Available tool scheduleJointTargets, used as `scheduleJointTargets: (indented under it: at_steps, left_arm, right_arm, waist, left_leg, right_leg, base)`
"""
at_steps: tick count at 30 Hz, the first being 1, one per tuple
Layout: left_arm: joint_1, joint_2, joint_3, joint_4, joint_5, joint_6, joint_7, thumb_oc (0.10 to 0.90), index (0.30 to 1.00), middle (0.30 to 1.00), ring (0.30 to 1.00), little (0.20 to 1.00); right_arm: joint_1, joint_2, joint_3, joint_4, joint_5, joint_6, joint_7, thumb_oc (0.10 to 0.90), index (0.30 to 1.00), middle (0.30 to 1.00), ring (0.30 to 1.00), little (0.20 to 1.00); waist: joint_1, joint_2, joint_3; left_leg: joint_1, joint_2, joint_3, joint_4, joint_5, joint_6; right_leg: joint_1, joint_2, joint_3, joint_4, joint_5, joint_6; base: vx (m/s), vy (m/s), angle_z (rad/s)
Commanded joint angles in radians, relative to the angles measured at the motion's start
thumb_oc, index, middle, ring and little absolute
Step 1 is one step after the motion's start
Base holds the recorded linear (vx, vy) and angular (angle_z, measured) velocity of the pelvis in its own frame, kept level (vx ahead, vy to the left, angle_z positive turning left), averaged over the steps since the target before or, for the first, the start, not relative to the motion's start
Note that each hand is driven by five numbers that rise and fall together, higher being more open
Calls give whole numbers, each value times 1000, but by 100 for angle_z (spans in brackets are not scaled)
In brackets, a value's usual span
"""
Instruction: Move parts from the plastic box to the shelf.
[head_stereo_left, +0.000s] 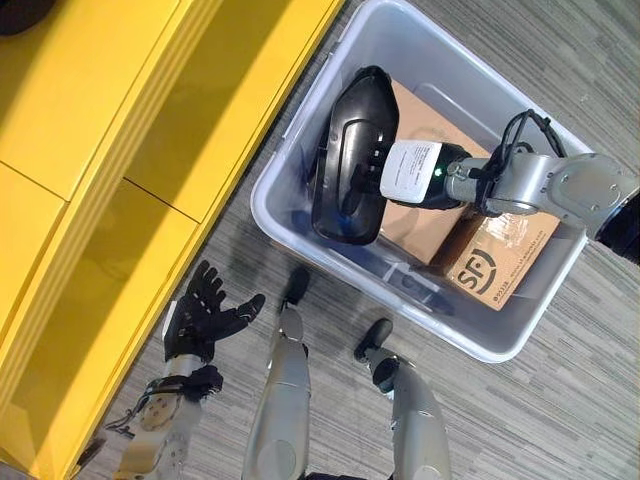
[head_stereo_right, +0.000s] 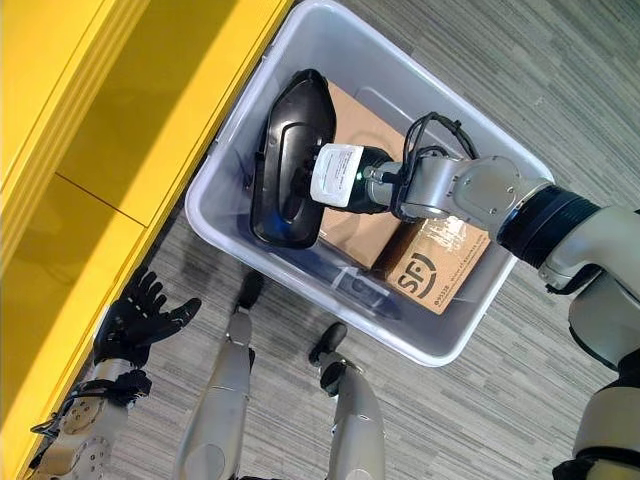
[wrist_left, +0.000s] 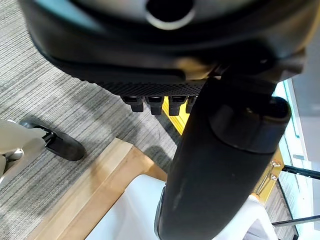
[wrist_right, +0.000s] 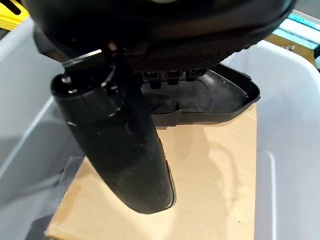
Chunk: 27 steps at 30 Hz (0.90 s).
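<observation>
Left hand (head_stereo_left: 205, 315), lower left of the frame, hangs over the floor beside the yellow shelf (head_stereo_left: 120, 130), fingers spread and relaxed, holding nothing. At centre, the black part (head_stereo_left: 350, 155) lies hollow side up inside the grey box (head_stereo_left: 300, 150), partly on a cardboard carton (head_stereo_left: 420, 215); it looks like a stiff, light, smooth moulded shell, best gripped across its rim or inner ribbing rather than the glossy outer face. Right hand (head_stereo_right: 375, 180), reaching in from the right, meets the part's hollow side, its fingers spread open.
</observation>
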Motion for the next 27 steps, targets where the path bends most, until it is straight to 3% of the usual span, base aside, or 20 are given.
scheduleJointTargets:
  at_steps: [1,17,25,27]
  left_arm:
    - [39,72,81,-88,23,-84,12,900,1000,1000,1000,1000]
    - [59,63,91,-117,29,-86,27,900,1000,1000,1000,1000]
    - [61,57,93,-129,29,-88,36,900,1000,1000,1000,1000]
    - [64,51,98,-133,34,-92,41,900,1000,1000,1000,1000]
  right_arm:
    - [-114,-51,-2,13,-6,24,-46,900,1000,1000,1000,1000]
    - [-122,-24,-2,38,-11,35,-57,900,1000,1000,1000,1000]
    - [-97,-23,-2,92,-19,49,-74,900,1000,1000,1000,1000]
    - [-79,-19,-2,147,-19,61,-90,900,1000,1000,1000,1000]
  waist:
    - [44,-47,0]
    - [54,-7,0]
    - [55,25,0]
    - [56,50,0]
  left_leg:
    - [74,29,116,98,-197,22]
    - [-28,-2,95,184,-230,31]
    - [-115,-21,82,261,-254,38]
    - [-156,-29,77,300,-265,45]
  right_leg:
    - [122,-7,72,-69,47,96]
    - [23,-33,72,61,3,95]
    - [-60,-50,85,150,-28,85]
    - [-100,-63,93,195,-39,83]
  base:
    - [20,0,8]
    - [9,-3,5]
    - [1,-4,10]
    - [3,-24,10]
